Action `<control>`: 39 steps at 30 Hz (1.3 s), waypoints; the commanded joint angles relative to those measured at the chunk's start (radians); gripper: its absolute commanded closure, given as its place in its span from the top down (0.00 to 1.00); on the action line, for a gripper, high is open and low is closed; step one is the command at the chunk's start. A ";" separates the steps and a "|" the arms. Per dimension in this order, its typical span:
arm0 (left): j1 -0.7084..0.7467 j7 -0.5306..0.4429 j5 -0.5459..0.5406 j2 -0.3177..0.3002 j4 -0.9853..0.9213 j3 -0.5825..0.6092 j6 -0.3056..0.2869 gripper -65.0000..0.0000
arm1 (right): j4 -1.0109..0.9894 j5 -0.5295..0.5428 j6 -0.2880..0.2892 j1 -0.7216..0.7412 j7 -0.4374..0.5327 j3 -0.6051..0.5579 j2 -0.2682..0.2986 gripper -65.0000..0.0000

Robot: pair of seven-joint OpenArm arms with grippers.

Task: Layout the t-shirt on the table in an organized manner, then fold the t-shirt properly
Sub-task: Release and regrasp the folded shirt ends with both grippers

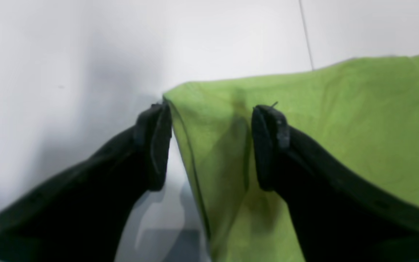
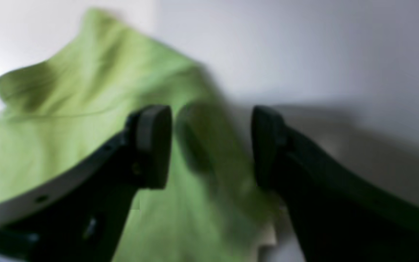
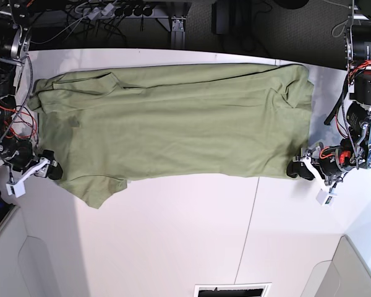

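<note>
**T-shirt Spread Flat, Both Grippers at Its Near Corners**

1. Right gripper (image 3: 52, 169): located at the left side of the base view, low over the large flat white matte table (image 3: 173, 235). In the right wrist view the right gripper (image 2: 211, 145) has its jaws parted. Blurred green fabric lies in the gap and under the left finger; the right finger is over bare table beside the cloth edge. Whether the pads touch the fabric cannot be determined.

2. T-shirt: the plain olive-green soft short-sleeved t-shirt (image 3: 173, 120) lies spread across the far half of the table, long axis running left to right in the base view. A short sleeve projects toward the near side at lower left, just beside the right gripper. The far edge is close to the table's far rim. Fabric shows mild wrinkles and a small fold near the top left.

3. Table seam: a thin dark seam line (image 3: 246, 232) runs from the shirt's near edge toward the viewer.

4. Left gripper (image 3: 295, 170): located at the right side of the base view, at the shirt's near right corner. In the left wrist view the left gripper (image 1: 211, 145) has its jaws apart, straddling the shirt's corner edge; the left finger is over bare table, the right finger over cloth. No fabric is clamped.
</note>
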 commanded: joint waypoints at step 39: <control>0.080 0.673 -0.790 -0.332 0.154 -0.006 -0.084 0.00 | 0.702 0.183 0.011 -0.434 -0.245 0.023 0.204 0.00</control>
